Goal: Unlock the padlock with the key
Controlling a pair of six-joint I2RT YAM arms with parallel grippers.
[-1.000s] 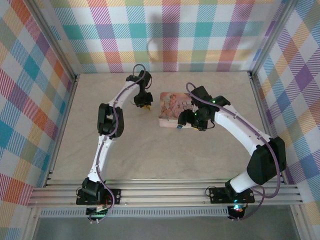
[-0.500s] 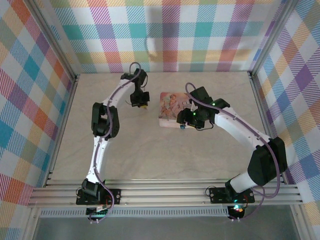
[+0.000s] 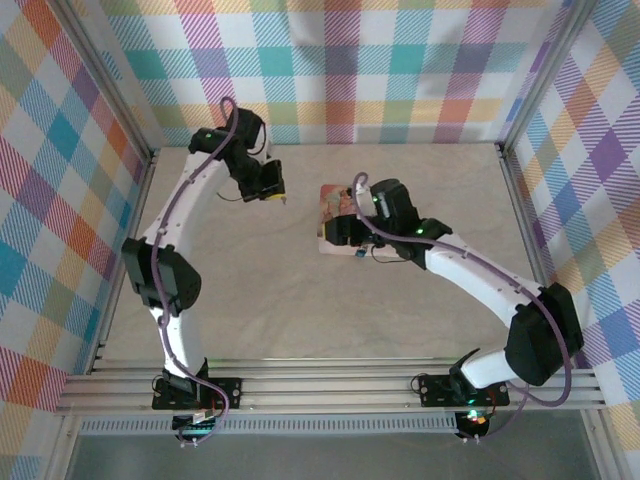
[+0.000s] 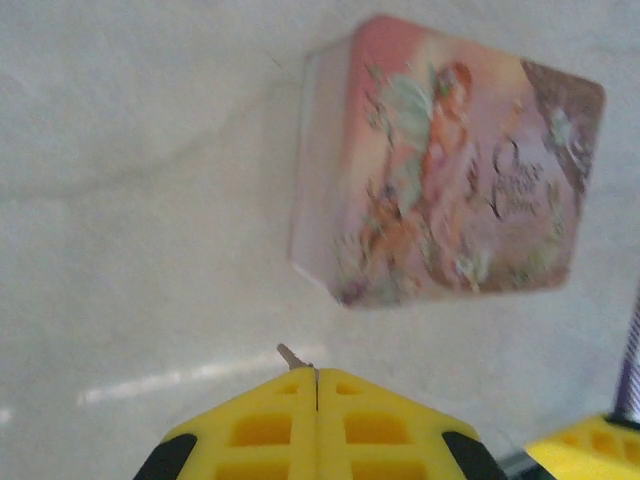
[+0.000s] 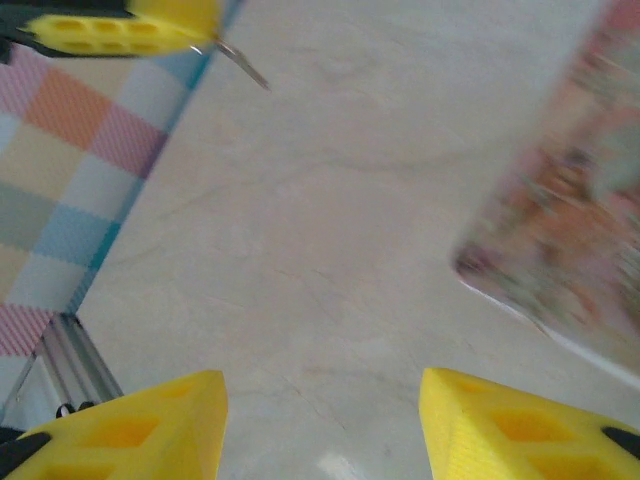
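Observation:
My left gripper [image 3: 277,191] hangs above the table, left of the pink fairy-picture box [image 3: 336,222], and is shut on the key. In the left wrist view the grey key tip [image 4: 291,355] pokes out between the closed yellow fingers [image 4: 262,425]. The right wrist view shows that key [image 5: 243,62] at its top left. My right gripper [image 3: 338,234] sits over the box's near left part. It stands open [image 5: 320,420] with only bare table between its fingers. No padlock is in sight.
The pink box [image 4: 445,190] lies flat on the beige table [image 3: 300,300], near the back middle. Checked walls and metal rails [image 3: 130,230] close in the left, back and right sides. A right finger [image 4: 580,455] shows at the left wrist view's bottom right.
The left arm has swung left and toward the back wall, carrying the key away from the box. The right gripper has shifted left across the box.

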